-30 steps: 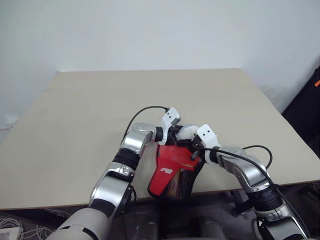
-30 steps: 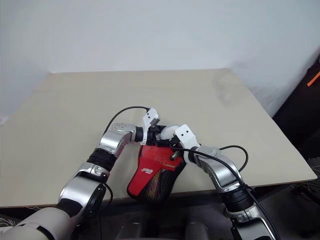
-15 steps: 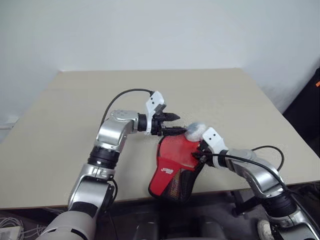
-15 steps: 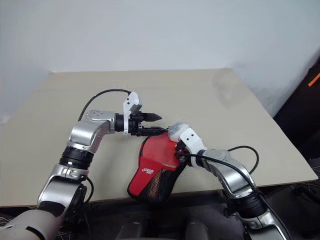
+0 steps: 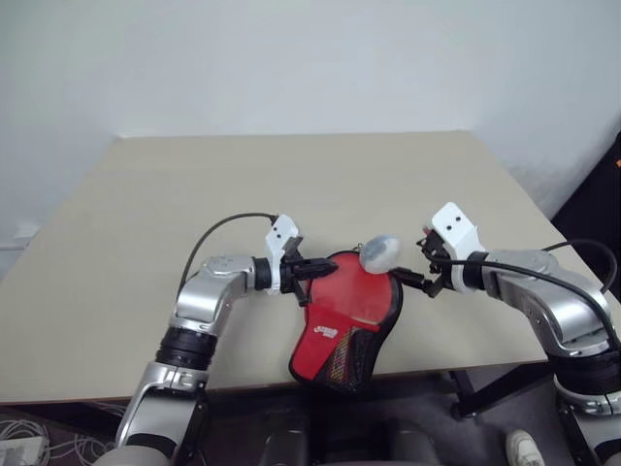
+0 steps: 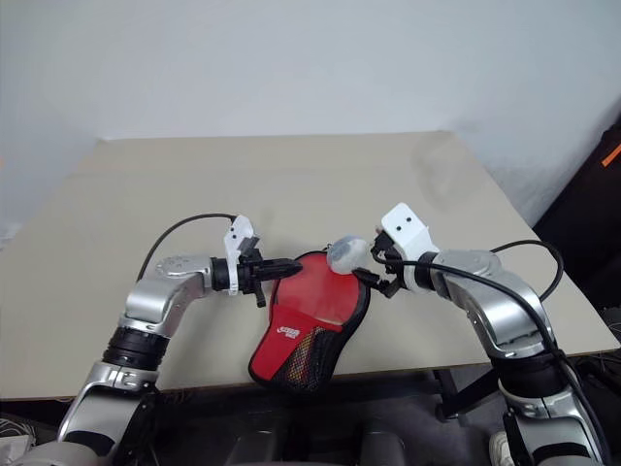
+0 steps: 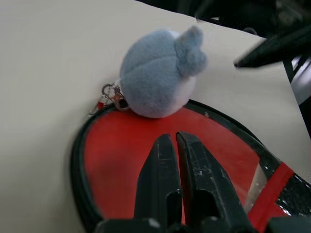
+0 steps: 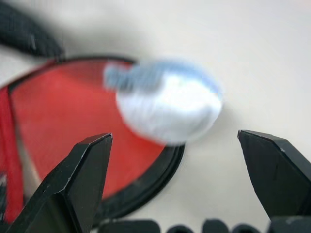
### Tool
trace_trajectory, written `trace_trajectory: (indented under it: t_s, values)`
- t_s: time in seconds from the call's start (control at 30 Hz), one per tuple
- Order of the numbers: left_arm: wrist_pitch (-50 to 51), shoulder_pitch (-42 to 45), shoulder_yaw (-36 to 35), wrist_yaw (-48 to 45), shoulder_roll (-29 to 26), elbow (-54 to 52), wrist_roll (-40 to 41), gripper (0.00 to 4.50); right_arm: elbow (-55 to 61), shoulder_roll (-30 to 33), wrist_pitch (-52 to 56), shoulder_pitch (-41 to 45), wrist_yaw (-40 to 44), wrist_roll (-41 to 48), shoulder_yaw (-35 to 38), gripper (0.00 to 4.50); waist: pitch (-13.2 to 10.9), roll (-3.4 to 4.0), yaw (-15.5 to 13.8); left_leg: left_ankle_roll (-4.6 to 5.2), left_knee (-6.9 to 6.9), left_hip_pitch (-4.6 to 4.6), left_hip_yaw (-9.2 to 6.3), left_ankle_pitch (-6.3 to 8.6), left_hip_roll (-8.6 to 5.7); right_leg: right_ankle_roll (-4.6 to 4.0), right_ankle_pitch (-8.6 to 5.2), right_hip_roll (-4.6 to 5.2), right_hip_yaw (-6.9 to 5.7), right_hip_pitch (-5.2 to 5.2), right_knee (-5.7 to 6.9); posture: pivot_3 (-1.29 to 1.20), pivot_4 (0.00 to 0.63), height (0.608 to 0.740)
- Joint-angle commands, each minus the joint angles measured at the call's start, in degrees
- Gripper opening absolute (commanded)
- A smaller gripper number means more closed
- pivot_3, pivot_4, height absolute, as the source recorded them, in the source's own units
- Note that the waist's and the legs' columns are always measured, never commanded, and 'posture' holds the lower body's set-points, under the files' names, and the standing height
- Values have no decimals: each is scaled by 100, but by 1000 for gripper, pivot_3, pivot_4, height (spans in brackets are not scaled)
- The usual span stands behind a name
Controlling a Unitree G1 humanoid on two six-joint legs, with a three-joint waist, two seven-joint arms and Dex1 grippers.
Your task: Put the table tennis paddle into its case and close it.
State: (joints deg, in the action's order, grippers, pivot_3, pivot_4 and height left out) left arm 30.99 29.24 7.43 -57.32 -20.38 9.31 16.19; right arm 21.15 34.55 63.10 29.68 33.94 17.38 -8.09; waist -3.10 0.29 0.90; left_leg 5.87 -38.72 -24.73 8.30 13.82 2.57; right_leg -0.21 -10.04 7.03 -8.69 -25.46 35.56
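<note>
The red case (image 5: 342, 309) lies flat near the table's front edge, its black mesh end (image 5: 342, 365) hanging over that edge. A grey-blue plush ball (image 5: 380, 252) on a key ring (image 7: 111, 91) sits at the case's round far rim. The table tennis paddle is hidden. My left gripper (image 5: 318, 266) is shut, with nothing visible between its fingers (image 7: 163, 170), and its tips are over the case's left rim. My right gripper (image 5: 419, 264) stands open to the right of the plush ball, clear of the case.
The beige table (image 5: 291, 175) stretches bare behind the case up to a white wall. A dark object with an orange mark (image 5: 613, 165) stands past the table's right side. Cables loop off both wrists.
My left gripper shut and drew back left, down to the case's left rim. My right gripper opened, let go of the case and lifted away to the right. The case now lies flatter.
</note>
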Motion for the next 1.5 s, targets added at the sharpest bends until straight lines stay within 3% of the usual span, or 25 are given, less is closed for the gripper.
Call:
trace_trajectory:
  t_s: [0.03, 0.43, 0.7, 1.13, 1.2, 1.5]
  values:
    - [-388, 10, 127, 134, 182, -48, -70, 39, -367, -142, -302, 247, -111, -134, -53, 4500, 0, 0, 6, 0, 0, 0, 3, 0, -1, 0, 0, 1, 1, -1, 0, 0, 0, 715]
    - [-1128, 121, 574, 111, 611, 772, -404, 39, -1874, -708, -1380, 678, -27, -609, -651, 4500, 0, 2, 34, -1, -5, -1, 20, -2, 2, 1, 1, -6, 11, -6, 12, 0, 0, 715]
    - [-1691, 95, 720, 77, 765, 1510, -688, 39, -2733, -990, -1845, 971, 31, -828, -664, 4500, 2, 5, 31, -6, -9, 0, 22, -4, 2, 1, 2, -3, 11, -3, 13, 0, 0, 715]
    - [-2072, -112, 897, 43, 810, 1906, -964, 0, -3165, -1238, -2054, 1121, -37, -976, -572, 391, 26, 42, 31, 1, -21, 10, 21, -1, 5, 5, 8, -1, 11, 5, 19, 0, 0, 715]
    - [-2088, -126, 905, 37, 814, 1927, -997, 0, -3266, -1249, -2109, 1180, -83, -1052, -587, 148, 31, 49, 31, 1, -21, 10, 20, -1, 5, 5, 8, -2, 11, 6, 20, 0, 0, 715]
    - [-2072, -116, 978, -5, 742, 1970, -1115, 0, -3933, -1051, -2650, 1450, -41, -1510, -704, 148, 34, 53, 27, 2, -21, 10, 23, -1, 6, 4, 8, -3, 11, 5, 21, 0, 0, 715]
